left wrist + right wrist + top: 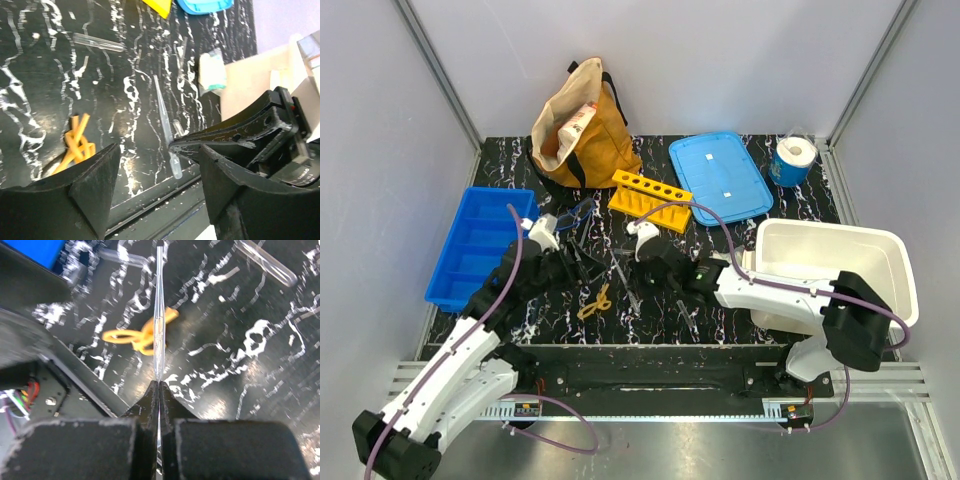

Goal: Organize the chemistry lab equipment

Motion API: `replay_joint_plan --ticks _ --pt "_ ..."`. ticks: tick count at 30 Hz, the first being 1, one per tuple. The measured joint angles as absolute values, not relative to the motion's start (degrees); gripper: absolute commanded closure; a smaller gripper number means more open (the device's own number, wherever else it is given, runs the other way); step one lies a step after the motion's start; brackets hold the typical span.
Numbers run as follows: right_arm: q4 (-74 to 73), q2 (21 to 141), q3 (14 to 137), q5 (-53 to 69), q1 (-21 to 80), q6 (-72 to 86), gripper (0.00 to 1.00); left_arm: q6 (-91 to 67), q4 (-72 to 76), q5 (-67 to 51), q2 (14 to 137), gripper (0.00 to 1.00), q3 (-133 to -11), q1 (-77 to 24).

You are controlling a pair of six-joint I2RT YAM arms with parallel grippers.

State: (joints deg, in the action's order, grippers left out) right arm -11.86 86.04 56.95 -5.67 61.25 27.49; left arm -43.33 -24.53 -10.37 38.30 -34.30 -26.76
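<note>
Tube [158,315], thin, clear: clamped near one end in the right gripper [158,385], fingers pressed together on it. The rest runs straight out over the black table [790,205]; whether it is lifted or lying flat cannot be told.
Second tube [265,262] — flat on the table, well apart from the first.
Loop [595,300], yellow: on the table near the front edge, between the two arms, just beside the held tube.
Goggles [575,215], blue frame: between the tray [480,245] and the rack [650,195], partly hidden by the left arm.
Left gripper [159,150] — jaws apart, nothing between them, well above the table near the loop.
Also present: lid [720,175], bin [830,228], bag [582,125], roll [793,158].
</note>
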Motion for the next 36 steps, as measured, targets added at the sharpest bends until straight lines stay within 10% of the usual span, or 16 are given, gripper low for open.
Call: replay_joint_plan --ticks 15,25,36 --pt "1.8 84.5 57.1 1.2 61.3 33.4 1.0 -45.6 -16.2 -16.1 41.7 0.59 -31.4 -26.8" --pt "2.4 84.5 56.9 1.6 61.3 33.8 1.0 -48.1 -13.0 -16.8 42.7 0.93 -30.2 -27.0" --pt "2.3 82.8 54.3 0.7 61.3 34.9 0.42 -47.6 -18.6 -12.1 46.5 1.0 -34.3 -25.0"
